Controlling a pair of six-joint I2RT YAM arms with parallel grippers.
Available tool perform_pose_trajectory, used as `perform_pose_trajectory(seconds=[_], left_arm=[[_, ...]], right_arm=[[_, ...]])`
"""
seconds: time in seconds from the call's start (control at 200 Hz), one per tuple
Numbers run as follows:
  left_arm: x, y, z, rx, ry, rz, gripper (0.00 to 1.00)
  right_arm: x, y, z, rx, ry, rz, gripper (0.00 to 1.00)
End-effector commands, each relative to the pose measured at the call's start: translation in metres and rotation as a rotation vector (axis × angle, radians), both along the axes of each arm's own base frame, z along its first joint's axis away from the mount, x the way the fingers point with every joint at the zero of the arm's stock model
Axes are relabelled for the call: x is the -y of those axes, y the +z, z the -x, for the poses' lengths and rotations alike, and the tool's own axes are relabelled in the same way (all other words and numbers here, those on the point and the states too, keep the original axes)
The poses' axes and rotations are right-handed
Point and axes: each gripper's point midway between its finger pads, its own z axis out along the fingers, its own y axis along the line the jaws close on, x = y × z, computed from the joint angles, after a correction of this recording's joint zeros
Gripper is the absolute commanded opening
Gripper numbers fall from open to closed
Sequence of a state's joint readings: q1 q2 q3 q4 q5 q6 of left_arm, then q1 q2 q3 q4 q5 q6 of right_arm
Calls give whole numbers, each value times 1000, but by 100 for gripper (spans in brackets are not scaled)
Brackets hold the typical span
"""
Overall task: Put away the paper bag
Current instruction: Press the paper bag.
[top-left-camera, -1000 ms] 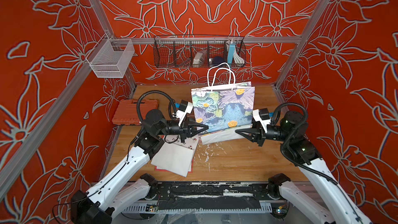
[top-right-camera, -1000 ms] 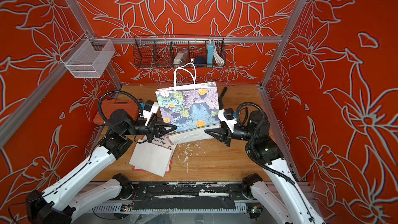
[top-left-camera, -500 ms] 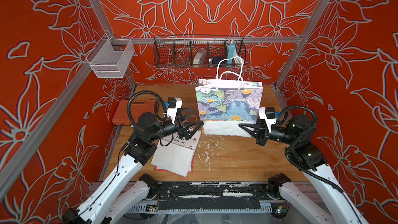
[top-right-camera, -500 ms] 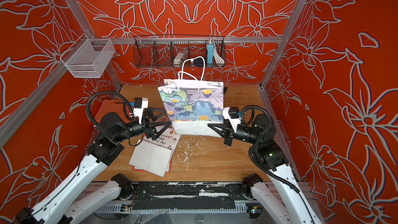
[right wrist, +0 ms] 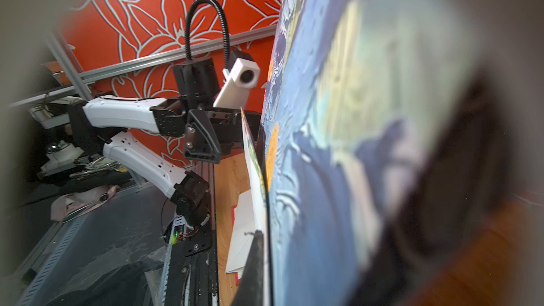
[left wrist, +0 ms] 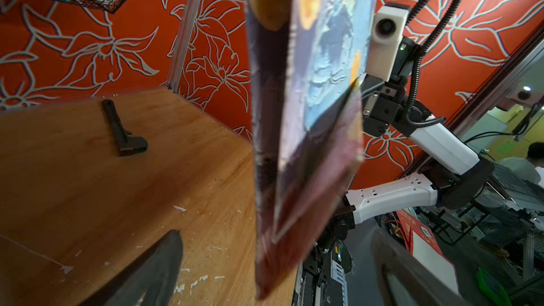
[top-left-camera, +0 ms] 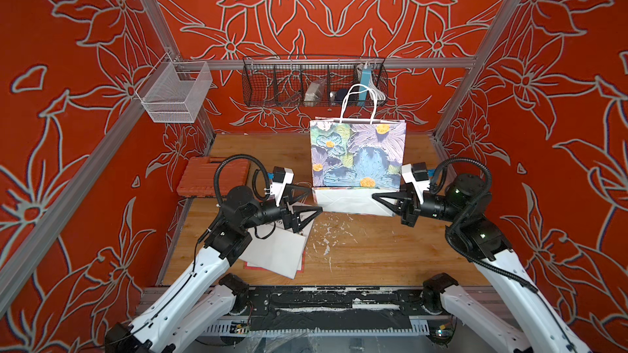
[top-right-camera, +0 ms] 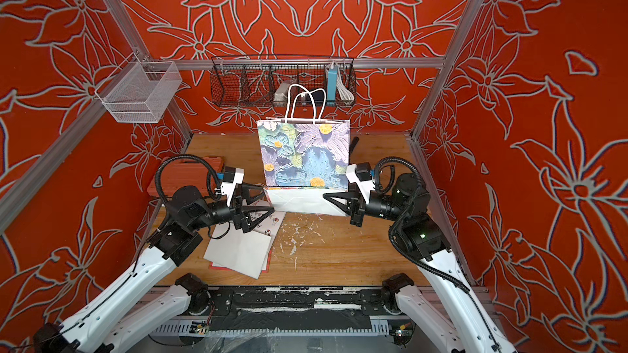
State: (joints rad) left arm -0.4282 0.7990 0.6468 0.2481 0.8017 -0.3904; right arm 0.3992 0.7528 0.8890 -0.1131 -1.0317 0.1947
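Holds the paper bag upright over the middle of the table, folded flat, long axis vertical, handles up. Pinches its lower corner in the right gripper, jaws closed on the white base fold. Spreads the left gripper wide just beside the opposite lower edge, gripping nothing. Likely uses both arms for the carry.

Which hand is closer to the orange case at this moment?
Left. The left hand, open, lies between the orange case and the paper bag. The right hand grips the paper bag's opposite side, farther away.
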Motion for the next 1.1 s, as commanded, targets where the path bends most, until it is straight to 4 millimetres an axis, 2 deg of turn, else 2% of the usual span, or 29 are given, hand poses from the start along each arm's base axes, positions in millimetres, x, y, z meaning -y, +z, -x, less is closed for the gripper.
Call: perform_pose_trajectory(seconds=[0.0, 0.095, 0.19, 0.25, 0.435, 0.555, 0.696, 0.731, 0.741, 0.746, 0.751, 0.766, 0.796, 0.866, 0.946, 1.091], left_arm=[[5, 26, 7, 57, -63, 97, 99], [6, 31, 7, 73, -76, 123, 95], [7, 38, 12, 89, -110, 148, 73], [9, 42, 16, 92, -135, 157, 65], [7, 52, 21, 132, -148, 164, 52], [6, 57, 22, 151, -139, 172, 21], [4, 57, 20, 153, -119, 173, 0], [4, 56, 20, 148, -115, 170, 0], [4, 55, 20, 147, -115, 169, 0], [4, 55, 20, 147, -114, 169, 0], [4, 55, 20, 148, -113, 168, 0], [4, 54, 20, 145, -113, 167, 0], [4, 53, 21, 145, -115, 164, 0], [4, 47, 22, 135, -117, 148, 0], [4, 40, 25, 127, -126, 129, 0], [3, 33, 32, 116, -145, 114, 0]], right_arm=[[-10, 18, 25, 30, 128, -46, 0], [-14, 19, 33, 12, 172, -64, 0], [-15, 17, 31, -13, 174, -66, 0], [-17, 15, 28, -26, 177, -70, 0], [-22, 11, 22, -66, 195, -52, 0], [-22, 6, 21, -81, 190, -36, 0], [-21, 3, 20, -89, 168, -26, 0], [-20, 3, 20, -90, 159, -24, 2], [-20, 3, 20, -89, 157, -22, 7], [-20, 4, 20, -86, 156, -23, 13], [-20, 3, 20, -87, 155, -22, 13], [-19, 4, 20, -85, 151, -20, 22], [-18, 5, 20, -78, 147, -15, 31], [-16, 11, 20, -55, 135, -10, 37], [-15, 20, 19, -38, 132, -18, 31], [-15, 26, 17, -38, 128, -22, 4]])
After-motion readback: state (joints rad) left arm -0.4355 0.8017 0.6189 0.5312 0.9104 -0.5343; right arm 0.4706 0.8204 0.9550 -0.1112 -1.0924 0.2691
